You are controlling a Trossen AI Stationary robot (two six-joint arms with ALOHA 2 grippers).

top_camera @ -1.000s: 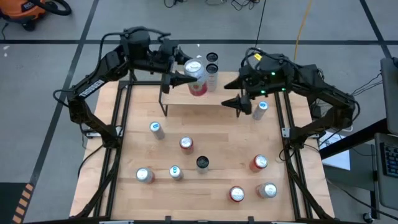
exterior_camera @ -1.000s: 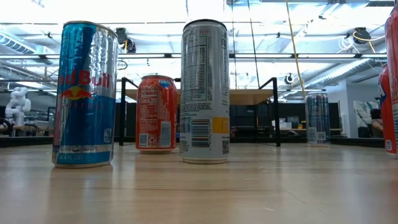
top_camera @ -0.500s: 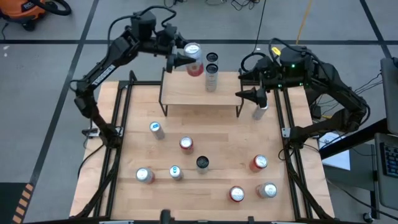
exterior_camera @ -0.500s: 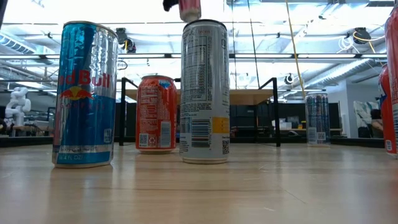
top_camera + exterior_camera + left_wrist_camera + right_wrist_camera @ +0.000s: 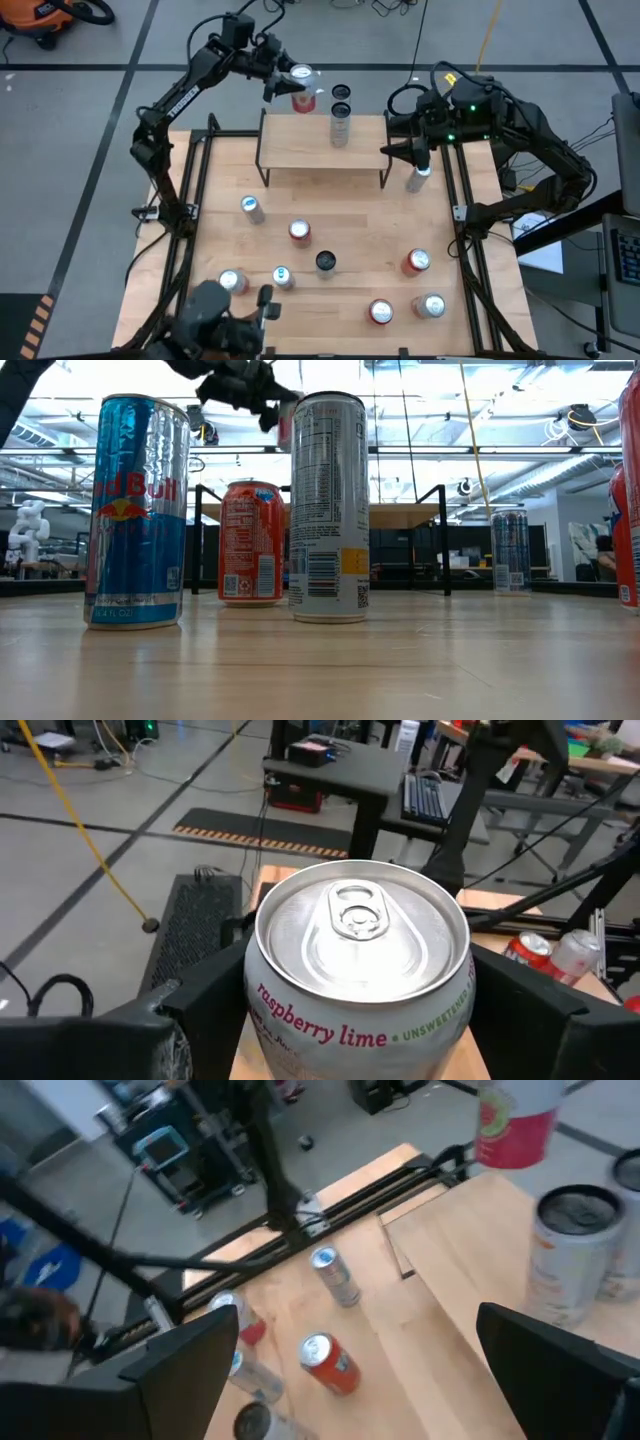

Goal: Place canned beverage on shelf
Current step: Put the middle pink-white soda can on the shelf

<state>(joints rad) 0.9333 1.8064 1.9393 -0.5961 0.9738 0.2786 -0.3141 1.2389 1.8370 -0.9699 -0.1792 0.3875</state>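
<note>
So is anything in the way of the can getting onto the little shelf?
Nothing visible blocks it. The left tool holds the raspberry lime can above the shelf's back left edge. Two cans stand at the back middle, beside its path; the rest is bare.

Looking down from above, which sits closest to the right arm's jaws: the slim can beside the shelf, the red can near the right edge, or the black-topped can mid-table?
From the right gripper:
1. Slim can, right beside the shelf.
2. Red can, right edge.
3. Black-topped can, mid-table.
</note>
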